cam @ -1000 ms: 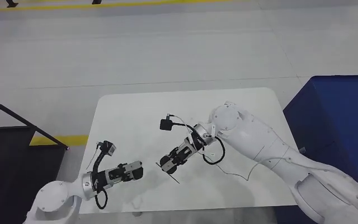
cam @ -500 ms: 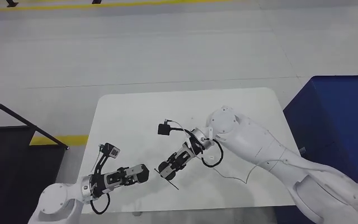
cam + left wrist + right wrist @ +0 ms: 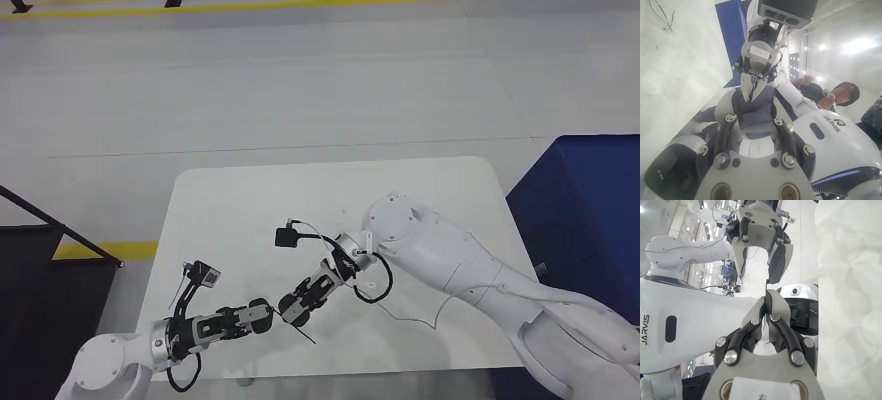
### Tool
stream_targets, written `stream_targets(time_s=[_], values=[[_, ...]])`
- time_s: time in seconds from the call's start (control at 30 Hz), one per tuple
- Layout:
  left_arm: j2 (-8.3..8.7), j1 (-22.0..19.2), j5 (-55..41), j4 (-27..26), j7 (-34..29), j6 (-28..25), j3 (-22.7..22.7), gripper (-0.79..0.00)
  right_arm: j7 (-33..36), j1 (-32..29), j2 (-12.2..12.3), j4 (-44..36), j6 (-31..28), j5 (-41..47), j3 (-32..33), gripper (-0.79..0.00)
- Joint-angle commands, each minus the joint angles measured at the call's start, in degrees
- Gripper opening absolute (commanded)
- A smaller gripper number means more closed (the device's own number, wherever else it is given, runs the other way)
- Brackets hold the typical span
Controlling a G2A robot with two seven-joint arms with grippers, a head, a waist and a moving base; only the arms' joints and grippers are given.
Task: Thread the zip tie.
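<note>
Right wrist view: my right end effector (image 3: pixel 766 297) is pinched fully closed on the zip tie (image 3: pixel 766 285), a thin black strip whose short end pokes out past my fingertips toward my left end effector (image 3: pixel 757 276). That one faces it, just beyond the strip's end, with its fingers partly open and nothing between them. In the top view the two meet in the lower middle of the frame, over the white worktop (image 3: pixel 230 220). There the tie's long tail trails toward the lower right from my right end effector. I judge the tie light, springy and rather slick, so it will bend or twist away if pushed. My left should take it close to the free end, flat faces against the pads, leaving little length unsupported.
</note>
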Motion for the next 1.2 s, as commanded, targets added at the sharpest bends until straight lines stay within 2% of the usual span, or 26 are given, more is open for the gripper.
stream_targets(time_s=[0.0,0.23,0.3,0.37,0.43,0.77,1.03,1.07,1.1,1.13,1.17], values=[[0.06,-0.1,0.0,0.0,0.1,0.1,0.3,-0.499,0.1,0.0,-0.2,0.2,0.1,0.0,-0.3,-0.785],[0.38,-0.2,0.2,-0.3,0.4,-0.2,0.8,-0.563,0.1,0.4,-0.8,0.8,0.1,0.1,-1.2,-0.785],[0.47,-0.4,0.3,-0.2,0.5,-0.2,1.0,-0.671,0.1,0.4,-1.0,0.9,0.1,0.3,-1.5,-0.785],[0.56,-0.5,0.3,0.0,0.5,-0.1,1.2,-0.705,0.1,0.6,-1.3,1.1,0.1,0.4,-1.7,-0.785],[0.64,-0.7,0.4,0.1,0.5,-0.1,1.4,-0.785,0.2,0.7,-1.5,1.3,0.2,0.5,-1.9,-0.785],[1.14,-1.2,-0.2,1.1,0.4,-0.5,1.3,-0.785,0.1,1.3,-2.2,3.3,0.1,1.4,-2.0,-0.785],[1.50,-1.2,-3.8,2.7,1.0,-0.7,-0.4,-0.785,-0.9,1.7,-0.7,7.5,-0.9,0.5,0.8,-0.785],[1.54,-1.1,-4.4,2.9,1.0,-0.6,-0.7,-0.785,-0.9,1.7,-0.6,7.7,-0.9,-0.4,0.9,-0.613],[1.62,-1.1,-4.4,3.2,1.1,0.0,-0.9,-0.785,-0.9,1.8,-0.5,7.7,-0.9,-0.7,1.0,-0.397],[1.72,-1.2,-3.4,3.1,1.6,0.3,-1.3,-0.517,-0.9,1.8,-0.5,7.7,-0.9,-0.7,1.0,0.000],[1.72,-1.2,-3.4,3.1,1.6,0.3,-1.3,-0.132,-0.9,1.8,-0.5,7.7,-0.9,-0.7,1.0,0.000]])
